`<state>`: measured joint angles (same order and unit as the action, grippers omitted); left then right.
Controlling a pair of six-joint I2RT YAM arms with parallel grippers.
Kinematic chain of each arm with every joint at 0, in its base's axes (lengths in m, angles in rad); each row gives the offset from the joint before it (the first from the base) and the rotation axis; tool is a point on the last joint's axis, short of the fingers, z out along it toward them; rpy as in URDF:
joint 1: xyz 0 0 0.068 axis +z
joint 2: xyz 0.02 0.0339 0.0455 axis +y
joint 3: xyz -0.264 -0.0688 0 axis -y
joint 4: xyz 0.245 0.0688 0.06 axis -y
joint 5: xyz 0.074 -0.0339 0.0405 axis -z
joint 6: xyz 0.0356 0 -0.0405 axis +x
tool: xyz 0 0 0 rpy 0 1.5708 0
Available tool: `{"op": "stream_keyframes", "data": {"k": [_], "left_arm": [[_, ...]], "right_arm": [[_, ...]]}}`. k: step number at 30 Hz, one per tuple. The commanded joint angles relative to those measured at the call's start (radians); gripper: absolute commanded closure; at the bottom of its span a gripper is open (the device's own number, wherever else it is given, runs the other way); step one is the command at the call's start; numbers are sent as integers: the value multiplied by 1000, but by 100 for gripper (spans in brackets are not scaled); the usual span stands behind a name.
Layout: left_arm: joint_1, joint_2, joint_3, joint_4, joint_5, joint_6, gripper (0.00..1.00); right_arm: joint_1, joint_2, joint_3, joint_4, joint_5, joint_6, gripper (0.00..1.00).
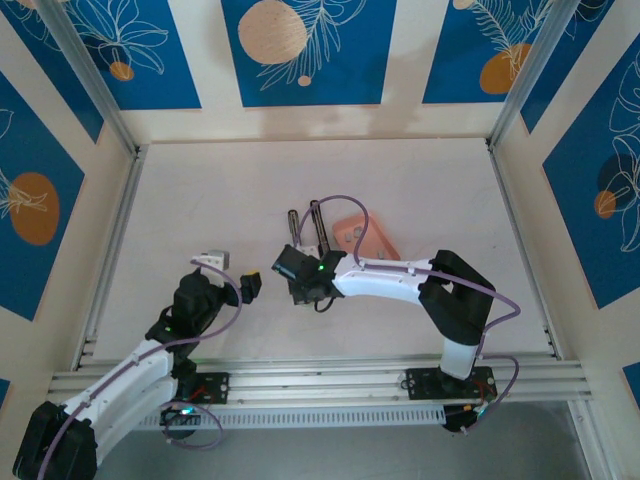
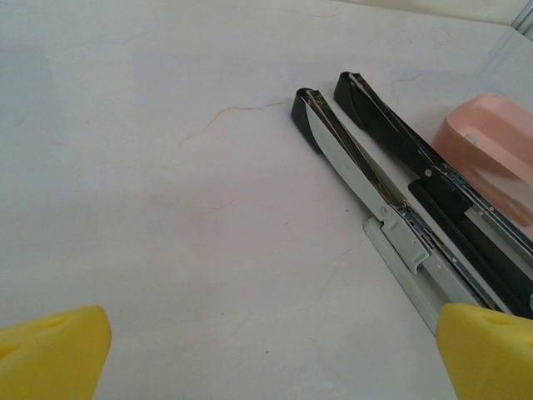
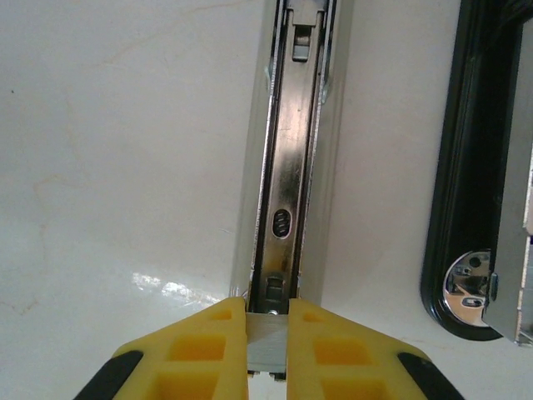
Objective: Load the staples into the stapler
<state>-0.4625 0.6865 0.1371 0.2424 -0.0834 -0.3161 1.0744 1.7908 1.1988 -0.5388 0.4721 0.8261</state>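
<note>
R claw point(image 3: 268, 310) clenched on staples point(image 3: 268, 354): 1 small silvery block pinched btwn its 2 yellow fingers point(image 3: 208, 350), w/ only a flat face showing in the gap. Straight ahead of the fingertips, right at them, is the near end of the stapler point(image 3: 283, 167)'s open metal rail. It's a shiny channel w/ an oval hole & a catch further up, running directly away from the claw. Can't tell if block & rail touch. Off to the claw's right, apart from the rail, lies a second, black stapler, w/ a round shiny metal part near its close end. Both staplers rest on the pale table point(image 3: 108, 167).

L claw point(image 2: 271, 358) released: 2 yellow fingertips spread wide at the bottom corners of the left wrist view, bare table btwn them. Ahead & to its right 2 long staplers lie side by side, silvery one nearer, black one just beyond. Pink tray point(image 2: 491, 137) sits past the black stapler, close beside it, at the far right.

Top view: L claw is just left of R claw, near but apart. Staplers stretch away in front of R claw, & tray is ahead & right of it.
</note>
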Motion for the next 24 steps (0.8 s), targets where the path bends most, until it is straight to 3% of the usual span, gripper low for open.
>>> {"op": "stream_keyframes", "data": {"k": [1, 11, 15, 24], "left_arm": [[-5, -4, -10, 0, -11, -3, 0], [-5, -1, 4, 0, -5, -15, 0], [-3, 14, 27, -13, -13, -45, 0], [57, 125, 115, -35, 18, -90, 0]], "right_arm": [[12, 20, 19, -49, 3, 23, 82], [4, -77, 63, -83, 48, -16, 68], [-44, -102, 113, -104, 0, -68, 63], [-213, 83, 380, -212, -131, -198, 52]]}}
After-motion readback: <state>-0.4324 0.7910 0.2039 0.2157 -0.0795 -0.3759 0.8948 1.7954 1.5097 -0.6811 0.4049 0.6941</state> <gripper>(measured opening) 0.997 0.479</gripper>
